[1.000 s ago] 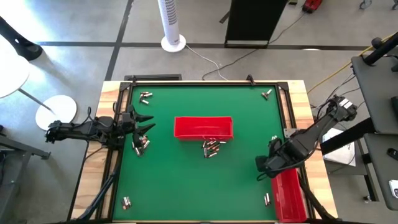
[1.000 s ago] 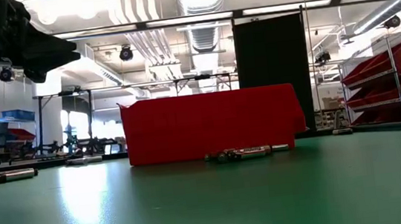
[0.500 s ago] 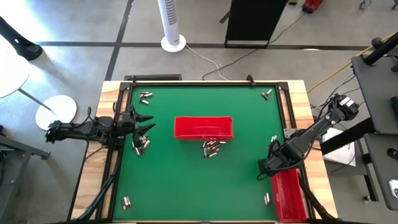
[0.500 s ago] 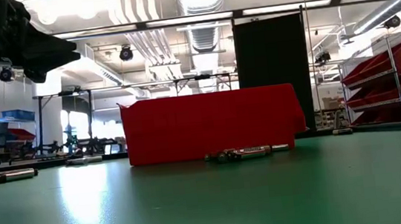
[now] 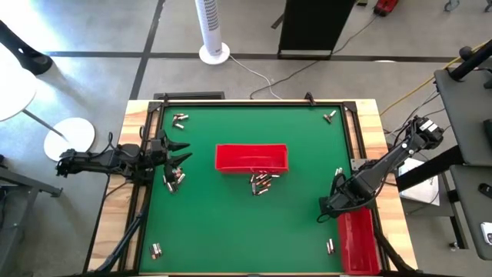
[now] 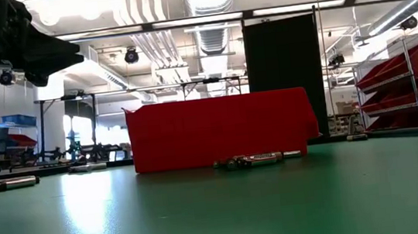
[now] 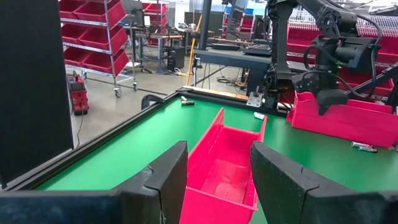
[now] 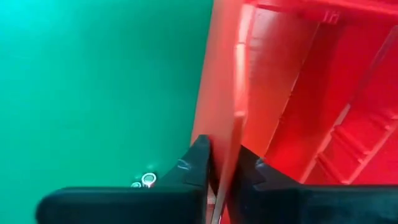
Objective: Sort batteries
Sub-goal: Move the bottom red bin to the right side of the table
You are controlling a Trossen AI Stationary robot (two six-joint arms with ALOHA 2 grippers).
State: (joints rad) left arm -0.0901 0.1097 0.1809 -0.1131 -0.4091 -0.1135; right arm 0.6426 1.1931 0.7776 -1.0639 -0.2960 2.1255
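The right gripper (image 5: 332,208) is positioned at the right edge of the green table (image 5: 231,223), at the far end of the red tray (image 5: 358,240) that lies along that edge. In the right wrist view, its fingers (image 8: 199,163) are closed narrowly on the thin side wall of this tray (image 8: 292,99), one finger outside the wall and one inside. The left gripper (image 5: 178,151) hangs above the left side of the table with its fingers (image 7: 168,174) set partly apart and nothing between them. A second red tray (image 5: 251,157) lies at the centre of the table; the left wrist view shows its interior (image 7: 221,171). The batteries (image 5: 261,183) are scattered in separate groups on the table surface. One cluster lies just in front of the central tray (image 6: 218,130), visible in the low view as well (image 6: 252,160). Other groups lie near the far left corner (image 5: 180,118), beneath the left gripper (image 5: 174,178), near the far right corner (image 5: 330,116), near the near left corner (image 5: 156,250), and beside the right-hand tray (image 5: 330,246).
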